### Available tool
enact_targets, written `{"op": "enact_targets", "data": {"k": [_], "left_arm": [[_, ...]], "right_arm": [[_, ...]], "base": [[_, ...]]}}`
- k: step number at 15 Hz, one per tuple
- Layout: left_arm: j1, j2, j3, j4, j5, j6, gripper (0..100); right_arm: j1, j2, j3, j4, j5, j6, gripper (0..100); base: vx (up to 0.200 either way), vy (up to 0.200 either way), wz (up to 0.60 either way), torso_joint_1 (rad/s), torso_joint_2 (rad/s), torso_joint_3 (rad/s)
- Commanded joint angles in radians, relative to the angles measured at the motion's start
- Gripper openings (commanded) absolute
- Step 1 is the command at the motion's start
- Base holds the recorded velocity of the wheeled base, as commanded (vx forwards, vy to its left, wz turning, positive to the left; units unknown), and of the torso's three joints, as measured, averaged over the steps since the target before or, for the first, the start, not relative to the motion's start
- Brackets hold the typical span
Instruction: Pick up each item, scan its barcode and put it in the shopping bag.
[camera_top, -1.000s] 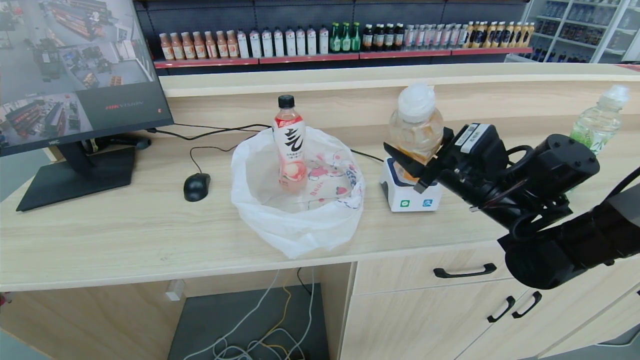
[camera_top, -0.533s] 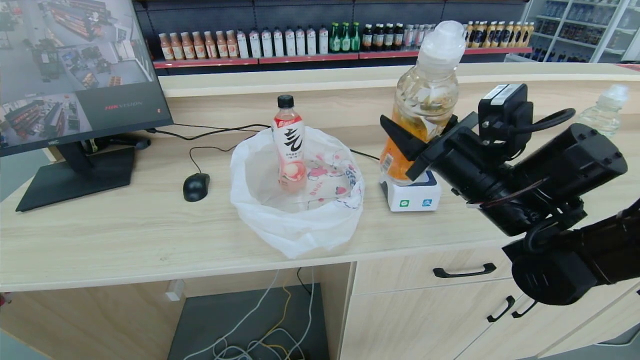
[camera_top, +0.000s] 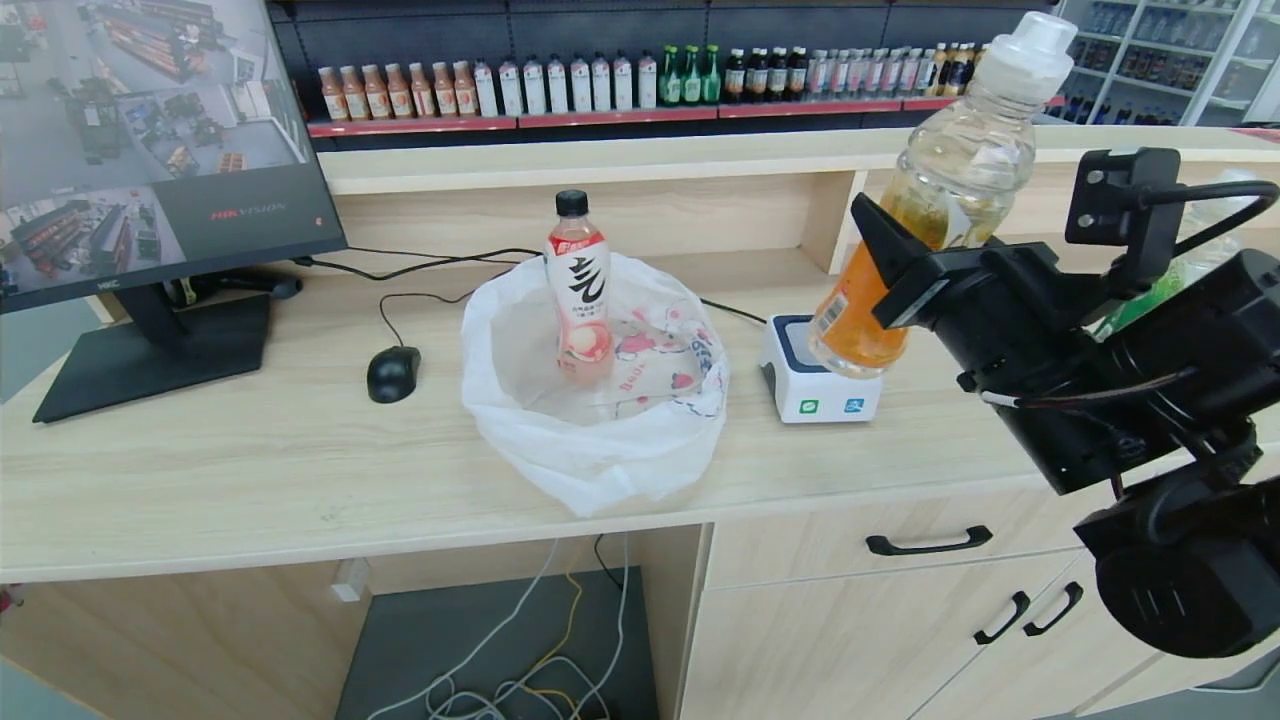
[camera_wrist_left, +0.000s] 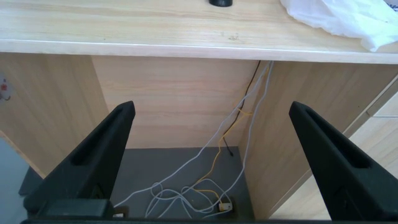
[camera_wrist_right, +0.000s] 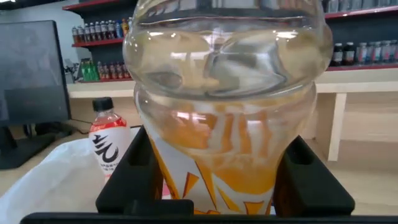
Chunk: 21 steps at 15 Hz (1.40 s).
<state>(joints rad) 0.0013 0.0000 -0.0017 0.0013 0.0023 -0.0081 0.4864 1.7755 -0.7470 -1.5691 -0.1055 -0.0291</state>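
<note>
The wooden desk (camera_top: 250, 470) carried everything, and behind it ran a shelf of drink bottles (camera_top: 640, 82). A monitor (camera_top: 150, 130) on a black foot stood at the left rear corner of the desk.

The white plastic shopping bag (camera_top: 600, 440) sat open in the middle of the desk and reached down to the front edge. My right claw (camera_top: 893, 262) was above the right part of the desk. Its two fingers were closed on the label part of the orange drink bottle (camera_top: 960, 160), one on each side. In the right wrist view the bottle (camera_wrist_right: 230, 93) sat pressed between them. This bottle was tilted, its white cap leaning up toward the right rear, and its bottom was over the scanner (camera_top: 812, 385). I could not tell if bottom and scanner were touching.

My left claw (camera_wrist_left: 210, 109) was held in front of the desk, about level with its top, its fingers wide apart and with nothing between them. Loose cables (camera_wrist_left: 211, 186) lay on the floor under it.

The peach drink bottle (camera_top: 580, 290) with a black cap stood upright inside the bag. The scanner, a small white box, stood just beside the bag on its right. A bottle with a green label (camera_top: 1135, 303) was partly hidden behind my right arm. A black mouse (camera_top: 392, 373) lay on the desk, left of the bag.
</note>
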Motion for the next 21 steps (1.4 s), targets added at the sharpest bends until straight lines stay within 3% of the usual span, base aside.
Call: {"op": "enact_targets", "data": {"k": [1,5,10,17,21], "left_arm": [[0.000,0.000,0.000,0.000,0.001,0.000,100],[0.000,0.000,0.000,0.000,0.001,-0.006,100],[0.000,0.000,0.000,0.000,0.001,-0.006,100],[0.000,0.000,0.000,0.000,0.001,-0.007,100],[0.000,0.000,0.000,0.000,0.001,0.003,100]], "right_arm": [[-0.012,-0.016,0.012,-0.002,0.000,0.014,0],[-0.098,-0.021,0.032,-0.002,0.000,0.067,0],[-0.127,-0.016,0.023,-0.002,0.000,0.049,0],[-0.123,-0.022,0.018,-0.002,0.007,0.003,0],[-0.078,-0.004,-0.014,-0.002,0.009,-0.008,0]], "base": [[0.000,0.000,0.00,0.000,0.00,0.000],[0.000,0.100,0.00,0.000,0.00,0.001],[0.000,0.200,0.00,0.002,0.00,0.001],[0.000,0.200,0.00,0.000,0.00,0.006],[0.000,0.000,0.00,0.000,0.00,0.000]]}}
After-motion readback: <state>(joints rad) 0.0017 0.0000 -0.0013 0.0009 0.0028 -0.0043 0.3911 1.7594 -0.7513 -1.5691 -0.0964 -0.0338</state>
